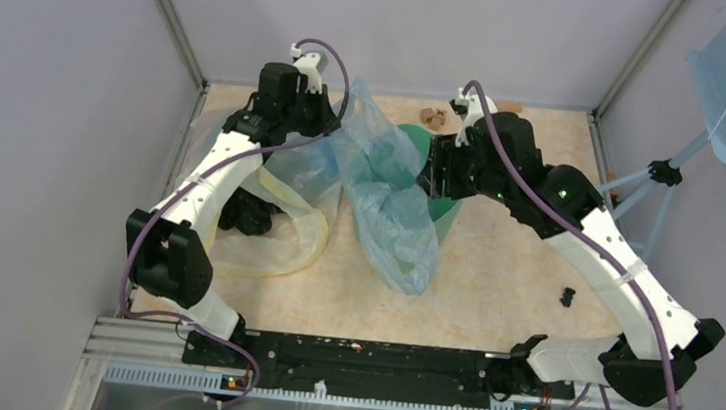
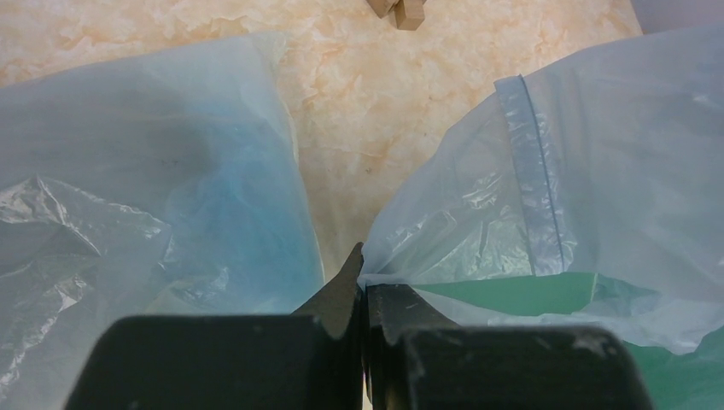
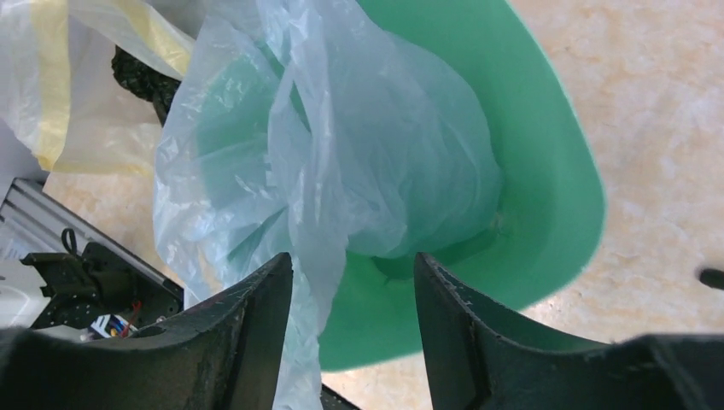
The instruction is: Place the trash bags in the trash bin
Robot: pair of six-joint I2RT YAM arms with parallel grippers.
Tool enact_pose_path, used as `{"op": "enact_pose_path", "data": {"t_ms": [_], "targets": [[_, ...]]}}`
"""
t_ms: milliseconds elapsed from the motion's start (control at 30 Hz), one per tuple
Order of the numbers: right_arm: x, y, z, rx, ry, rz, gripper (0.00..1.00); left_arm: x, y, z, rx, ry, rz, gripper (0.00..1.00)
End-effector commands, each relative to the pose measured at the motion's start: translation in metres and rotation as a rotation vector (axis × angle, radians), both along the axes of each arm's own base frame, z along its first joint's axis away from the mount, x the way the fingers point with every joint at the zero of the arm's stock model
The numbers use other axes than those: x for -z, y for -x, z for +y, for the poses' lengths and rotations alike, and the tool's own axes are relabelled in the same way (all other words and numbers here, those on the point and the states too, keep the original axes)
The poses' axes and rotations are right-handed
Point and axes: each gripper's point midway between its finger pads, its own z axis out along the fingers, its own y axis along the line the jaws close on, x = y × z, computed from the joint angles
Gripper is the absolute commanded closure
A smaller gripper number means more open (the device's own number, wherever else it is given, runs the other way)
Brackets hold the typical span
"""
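Left gripper [image 2: 363, 295]: clenched on an edge of the bag [image 2: 589, 171], lower centre of its wrist view.
Right gripper [image 3: 350, 342]: jaws apart, gripping nothing; loose film hangs between them.
Bag: draped over the rim of the bin [image 3: 555, 188], part sagging inside, part trailing onto the table [image 1: 503, 279], centre of the top view.
Clear bag [image 1: 295, 193]: yellow-banded, left of the bin.

The white-and-black left arm [image 1: 202, 185] reached up the left side of the frame, its black two-finger left gripper [image 2: 362, 278] closed (tips pinching an edge of the thin light-blue plastic bag [image 2: 512, 196]). The white-and-black right arm [image 1: 601, 250] bent in from the lower right toward centre, its black right gripper [image 3: 352, 265] holding its fingers [image 3: 256, 333] apart.
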Motion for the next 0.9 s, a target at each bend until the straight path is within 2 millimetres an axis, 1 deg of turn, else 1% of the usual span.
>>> {"op": "enact_pose_path", "data": {"t_ms": [0,33,100,133,200,233,400,500,533,633,867], "targets": [[-0.022,-0.013,0.024,-0.062,-0.113,-0.033,0.48,-0.005,-0.005,-0.003,0.011,0.027,-0.03,0.98],[-0.02,-0.015,0.026,-0.074,-0.121,-0.021,0.51,-0.004,-0.006,-0.004,0.012,0.028,-0.028,0.98],[-0.015,-0.019,0.028,-0.085,-0.133,0.003,0.61,0.0,-0.007,-0.004,0.015,0.027,-0.022,0.98],[-0.012,-0.021,0.028,-0.087,-0.136,0.015,0.69,0.003,-0.007,-0.005,0.016,0.026,-0.018,0.99],[-0.008,-0.026,0.023,-0.073,-0.139,0.032,0.92,0.007,-0.008,-0.006,0.023,0.028,-0.01,0.99],[-0.007,-0.029,0.017,-0.056,-0.142,0.035,1.0,0.01,-0.008,-0.008,0.029,0.031,-0.003,0.99],[-0.016,-0.046,-0.024,0.036,-0.175,0.026,1.0,0.025,-0.007,-0.017,0.072,0.06,0.038,1.0],[-0.011,-0.055,-0.048,0.09,-0.152,0.036,1.0,0.032,-0.005,-0.024,0.097,0.09,0.068,1.0],[-0.009,-0.06,-0.058,0.117,-0.147,0.039,1.0,0.034,-0.005,-0.026,0.104,0.097,0.074,1.0],[0.005,-0.067,-0.075,0.156,-0.133,0.067,1.0,0.039,-0.004,-0.03,0.118,0.116,0.091,1.0],[0.04,-0.081,-0.101,0.253,-0.074,0.121,1.0,0.055,0.009,-0.037,0.159,0.155,0.144,1.0]]}}
